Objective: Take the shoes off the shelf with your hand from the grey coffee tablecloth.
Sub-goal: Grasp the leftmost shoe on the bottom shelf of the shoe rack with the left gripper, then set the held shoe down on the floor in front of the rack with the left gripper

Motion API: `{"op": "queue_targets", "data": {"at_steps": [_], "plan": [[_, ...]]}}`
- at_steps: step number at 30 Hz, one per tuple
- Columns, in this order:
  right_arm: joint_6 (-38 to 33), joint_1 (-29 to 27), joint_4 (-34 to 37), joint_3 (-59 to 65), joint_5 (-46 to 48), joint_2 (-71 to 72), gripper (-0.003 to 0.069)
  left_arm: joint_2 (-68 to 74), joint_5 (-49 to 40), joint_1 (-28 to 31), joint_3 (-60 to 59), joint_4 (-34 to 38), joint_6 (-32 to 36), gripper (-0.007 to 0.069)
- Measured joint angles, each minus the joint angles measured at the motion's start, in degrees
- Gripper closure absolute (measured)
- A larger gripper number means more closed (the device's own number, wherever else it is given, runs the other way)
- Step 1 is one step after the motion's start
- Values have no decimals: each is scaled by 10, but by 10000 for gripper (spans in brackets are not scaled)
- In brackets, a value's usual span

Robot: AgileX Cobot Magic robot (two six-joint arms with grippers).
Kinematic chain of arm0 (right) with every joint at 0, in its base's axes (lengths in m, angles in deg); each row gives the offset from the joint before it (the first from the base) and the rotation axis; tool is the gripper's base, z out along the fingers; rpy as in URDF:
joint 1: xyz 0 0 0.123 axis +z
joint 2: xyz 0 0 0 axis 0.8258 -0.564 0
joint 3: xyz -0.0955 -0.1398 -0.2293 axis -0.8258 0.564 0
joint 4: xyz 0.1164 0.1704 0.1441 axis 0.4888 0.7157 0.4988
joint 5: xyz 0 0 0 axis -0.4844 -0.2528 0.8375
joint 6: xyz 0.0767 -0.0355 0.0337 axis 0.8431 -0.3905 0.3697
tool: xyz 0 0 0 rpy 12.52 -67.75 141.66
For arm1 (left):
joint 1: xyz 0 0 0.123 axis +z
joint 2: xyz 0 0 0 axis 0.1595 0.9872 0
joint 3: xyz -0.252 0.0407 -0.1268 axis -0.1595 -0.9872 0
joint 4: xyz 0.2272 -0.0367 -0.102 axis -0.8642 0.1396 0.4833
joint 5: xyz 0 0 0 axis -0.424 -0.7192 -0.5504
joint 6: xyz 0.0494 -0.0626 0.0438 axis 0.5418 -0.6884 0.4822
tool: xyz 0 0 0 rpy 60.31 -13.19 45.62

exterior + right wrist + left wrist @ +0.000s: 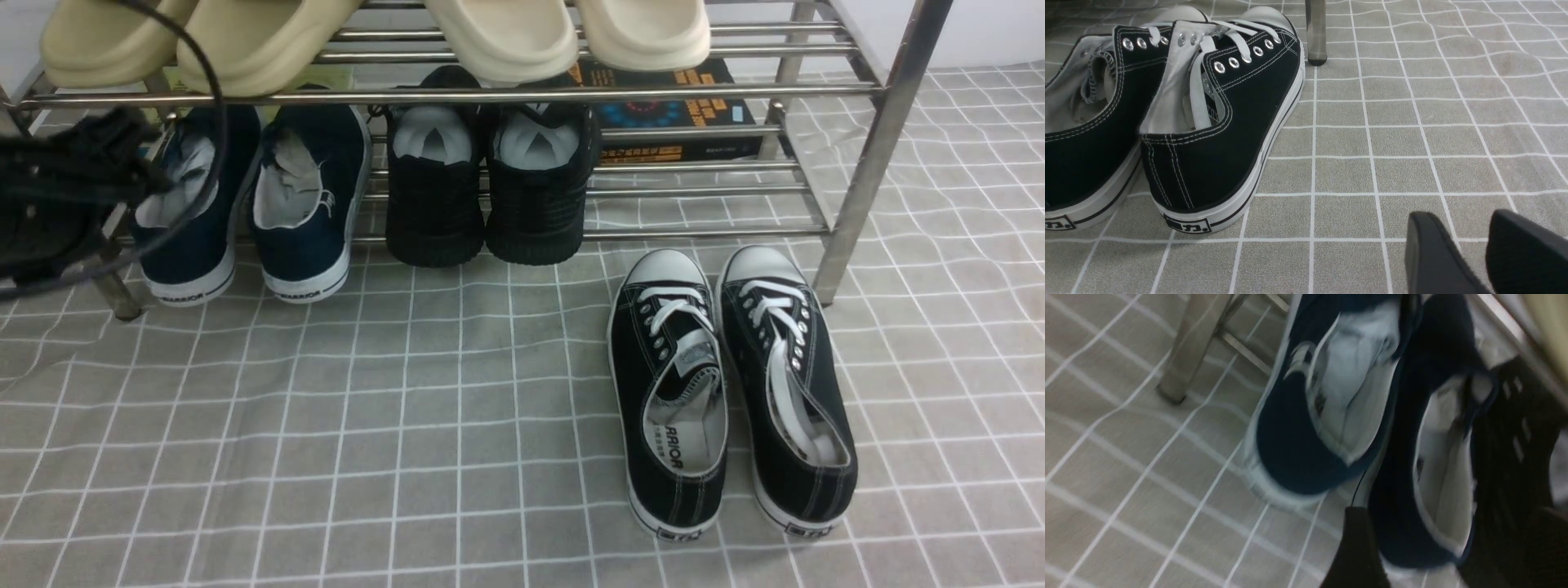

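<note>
Navy blue canvas slip-on shoes, judged light and soft-walled, best pinched at the heel rim, sat heels-out at the left end of the steel-tube shelf, lower tier, with the black left gripper open beside their heels and the black right gripper open, empty, above the grey gridded tablecloth.

- Left gripper: black throughout, with a bulky body of irregular outline. Finer detail is lost to blur and shadow.
- Cable: thin, black and round in section. It runs in one wide loop above and around the left gripper's body, and curves back beneath it.
- Left finger: in the left wrist view, a single black, smooth-faced blade that narrows to a blunt end.
- Right gripper: two fingertips, matte black and thick, rounded at the ends, with a faint grainy finish.
</note>
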Motion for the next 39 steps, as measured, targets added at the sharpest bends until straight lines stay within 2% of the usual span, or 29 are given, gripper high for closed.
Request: {"op": "queue_targets", "data": {"at_steps": [8,20,25,26,27,28,30,32,39], "plan": [[0,0,0,0,0,0,428,135,-44,64,85,1,-92,81],[0,0,0,0,0,0,428,199,-38,66,99,4,-93,85],[0,0,0,0,0,0,428,218,-21,66,101,12,-93,210],[0,0,0,0,0,0,426,218,-15,66,101,14,-90,308],[0,0,0,0,0,0,426,218,-14,66,102,14,-88,336],[0,0,0,0,0,0,424,218,-18,66,102,13,-69,451],[0,0,0,0,0,0,423,218,-35,66,102,9,-48,552],[0,0,0,0,0,0,421,217,-52,66,102,9,-32,577],[0,0,0,0,0,0,421,155,-178,66,100,-9,-17,579]]}}
